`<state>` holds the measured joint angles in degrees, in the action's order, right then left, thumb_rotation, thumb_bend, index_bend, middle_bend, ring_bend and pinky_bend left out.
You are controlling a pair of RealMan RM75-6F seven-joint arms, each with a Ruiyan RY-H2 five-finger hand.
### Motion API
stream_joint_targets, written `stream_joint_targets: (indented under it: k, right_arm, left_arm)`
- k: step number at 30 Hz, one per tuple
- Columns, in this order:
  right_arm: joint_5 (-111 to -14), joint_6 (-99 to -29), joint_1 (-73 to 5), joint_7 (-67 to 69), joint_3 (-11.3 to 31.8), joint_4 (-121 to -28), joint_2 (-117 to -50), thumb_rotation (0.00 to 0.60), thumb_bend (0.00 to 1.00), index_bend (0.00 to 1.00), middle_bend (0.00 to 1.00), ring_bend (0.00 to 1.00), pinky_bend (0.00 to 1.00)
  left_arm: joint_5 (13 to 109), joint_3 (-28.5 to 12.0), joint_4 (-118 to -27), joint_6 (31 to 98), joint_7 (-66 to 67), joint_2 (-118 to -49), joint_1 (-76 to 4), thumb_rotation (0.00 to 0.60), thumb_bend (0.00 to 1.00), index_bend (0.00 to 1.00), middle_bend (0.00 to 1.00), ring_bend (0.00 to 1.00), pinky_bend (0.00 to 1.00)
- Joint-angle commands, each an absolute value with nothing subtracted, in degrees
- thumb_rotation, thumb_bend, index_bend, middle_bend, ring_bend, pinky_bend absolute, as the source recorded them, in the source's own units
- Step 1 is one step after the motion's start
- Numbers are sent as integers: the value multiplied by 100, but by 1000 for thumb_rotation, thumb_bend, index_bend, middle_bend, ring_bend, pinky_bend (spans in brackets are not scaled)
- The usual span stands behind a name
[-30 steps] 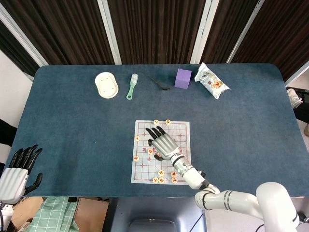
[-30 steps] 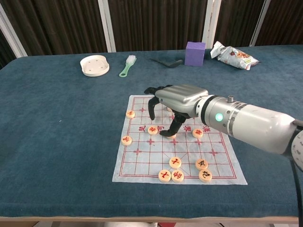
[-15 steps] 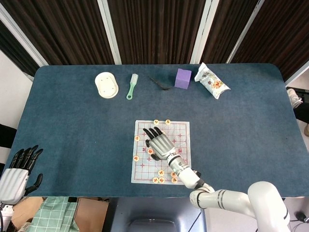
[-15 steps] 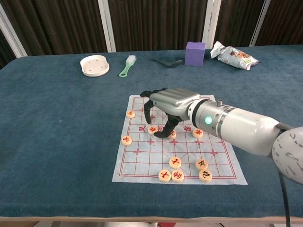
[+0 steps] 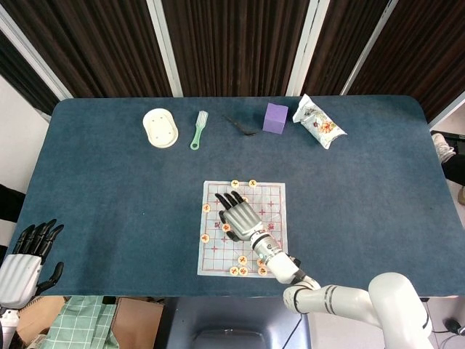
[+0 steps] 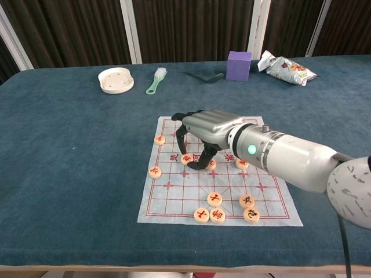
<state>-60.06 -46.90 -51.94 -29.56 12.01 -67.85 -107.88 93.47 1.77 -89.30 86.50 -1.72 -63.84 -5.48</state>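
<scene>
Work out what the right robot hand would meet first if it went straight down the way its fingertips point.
Probably the chess piece under the right robot hand, on the chessboard sheet; depth is unclear.

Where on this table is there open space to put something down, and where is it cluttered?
Wide bare cloth lies left of the game board, out to the table's left edge, and right of it below the snack bag. The far edge is crowded: white dish, green brush, purple block. The board is busy with pieces and the right hand.
</scene>
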Motion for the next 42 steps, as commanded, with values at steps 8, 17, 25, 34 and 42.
stream_joint_targets:
  k: [8, 17, 25, 34, 42]
  right_arm:
    - [-6405, -4989, -4993, -2641, 1066, -7451, -10352, 600, 476, 648, 74, 0, 0]
    - [-6930, -5191, -4605, -2585, 480, -8323, -9520, 600, 476, 648, 74, 0, 0]
    - [-7123, -5269, -4451, -2867, 154, -8482, -9379, 600, 476, 642, 74, 0, 0]
    - [-7063, -5260, -4404, -3067, 151, -8543, -9417, 600, 476, 613, 73, 0, 0]
    - [-6980, -5182, -4419, -3165, 170, -8504, -9501, 600, 476, 525, 73, 0, 0]
  left_arm:
    - [9345, 183, -8925, 8633, -146, -6389, -549, 600, 452, 0, 0, 0, 13]
    - [9405, 205, -8942, 8641, -27, -6446, -547, 600, 452, 0, 0, 0, 12]
    - [9464, 249, -8971, 8534, 104, -6495, -595, 600, 452, 0, 0, 0, 13]
    - [9451, 241, -8981, 8520, 66, -6482, -613, 600, 453, 0, 0, 0, 13]
    - [9612, 320, -8938, 8537, -182, -6426, -638, 600, 453, 0, 0, 0, 13]
